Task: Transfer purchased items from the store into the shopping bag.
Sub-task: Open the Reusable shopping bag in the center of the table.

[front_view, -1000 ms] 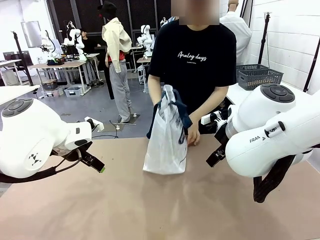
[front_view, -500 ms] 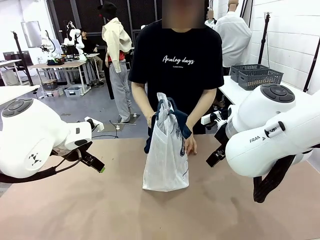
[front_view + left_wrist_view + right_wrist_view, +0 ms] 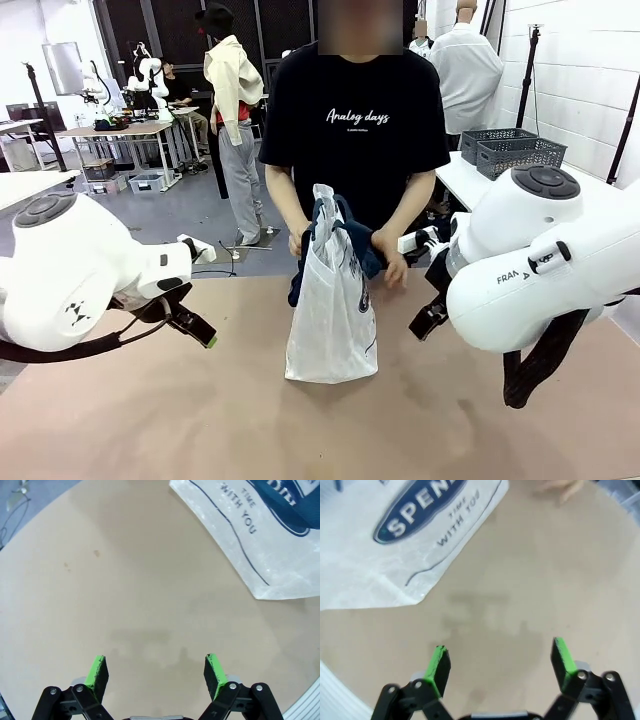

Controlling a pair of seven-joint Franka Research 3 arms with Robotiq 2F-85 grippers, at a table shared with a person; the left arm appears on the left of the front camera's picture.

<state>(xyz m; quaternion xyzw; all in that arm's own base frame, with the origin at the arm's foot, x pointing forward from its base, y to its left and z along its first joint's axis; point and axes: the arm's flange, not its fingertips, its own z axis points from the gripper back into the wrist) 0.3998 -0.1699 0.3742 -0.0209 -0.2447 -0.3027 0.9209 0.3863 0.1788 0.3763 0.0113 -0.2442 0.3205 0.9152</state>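
The shopping bag (image 3: 332,300) stands upright mid-table, translucent white with navy handles and a navy oval logo. The person has both hands (image 3: 393,268) beside it at the far side. My left gripper (image 3: 203,335) hangs open over bare tabletop, left of the bag. In the left wrist view its green pads (image 3: 98,672) stand wide apart with nothing between them, and the bag's corner (image 3: 260,545) lies ahead to the right. My right gripper (image 3: 502,662) is open too, low at the bag's right (image 3: 425,320), facing the bag's logo side (image 3: 395,545). The purchased items and the store are out of view.
The brown tabletop (image 3: 200,420) is bare around the bag. Dark grey openwork baskets (image 3: 515,150) sit on a white side table at the back right. The person's fingers (image 3: 560,487) rest near the far edge. My bulky arm bodies flank the bag.
The person has stepped left to stand squarely behind the bag and stood it up straighter, the hand on the right now clear of it. My left arm has edged slightly right. Both grippers stayed open.
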